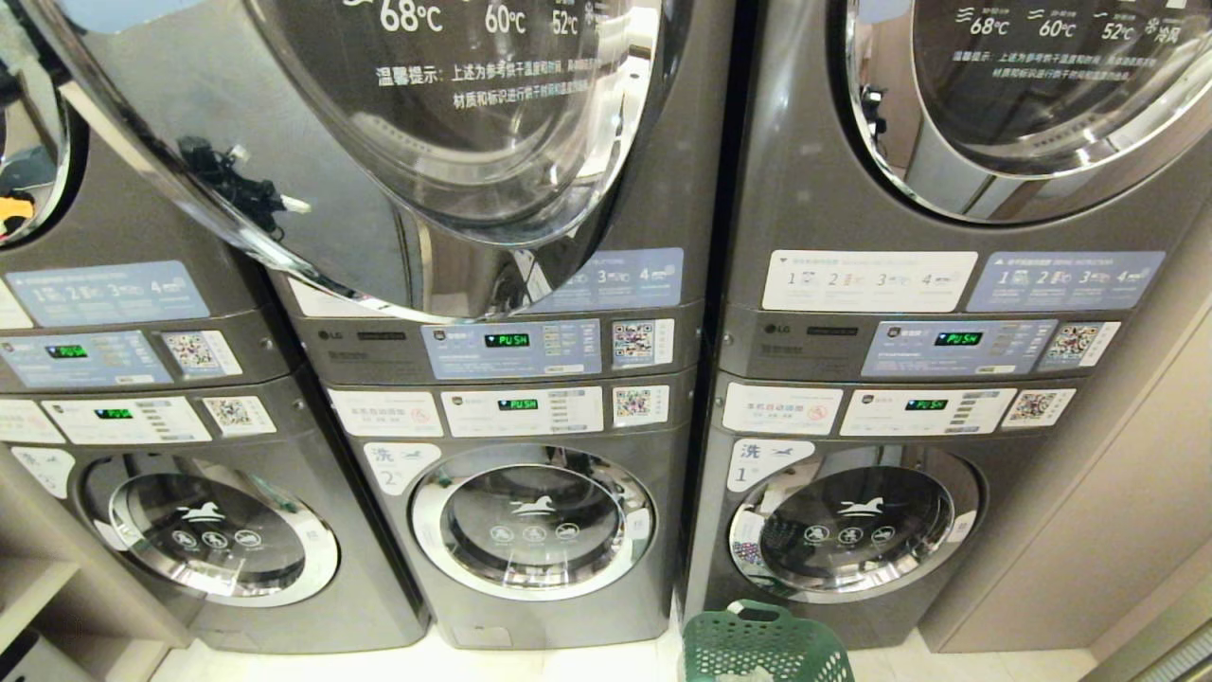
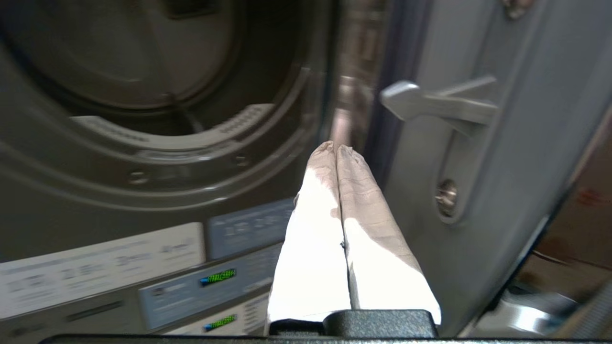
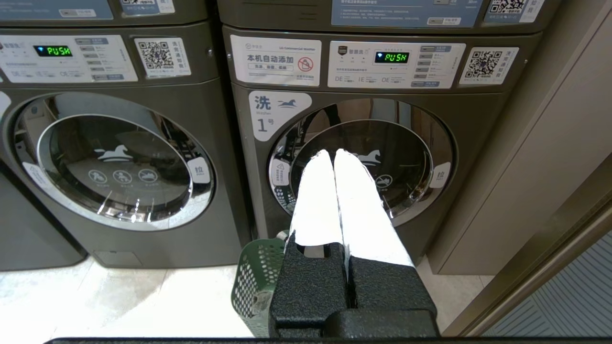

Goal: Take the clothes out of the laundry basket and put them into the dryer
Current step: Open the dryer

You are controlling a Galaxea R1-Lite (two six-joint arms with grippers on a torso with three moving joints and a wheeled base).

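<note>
Room: laundrette wall of stacked dark grey machines on a pale tiled floor [image 1: 587, 663].
Dryer [image 1: 606, 218]: upper unit, its large chrome-rimmed door [image 1: 379, 142] swung open.
Laundry basket [image 1: 762, 649]: green, on the floor before washer no. 1 [image 3: 363, 162]; contents hard to make out.
Left gripper [image 2: 337, 148]: fingers pressed together, empty, beside the dryer's door latch [image 2: 440, 105].
Right gripper [image 3: 333, 153]: closed, empty, above the basket.

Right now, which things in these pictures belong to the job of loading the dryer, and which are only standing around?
Belonging to the job:
- dryer, its big round door swung open
- laundry basket on the floor
- left gripper, shut and empty, at the open drum

Only standing around:
- washer number 1
- washer number 2
- neighbouring dryer
- right gripper, shut, idle
</note>
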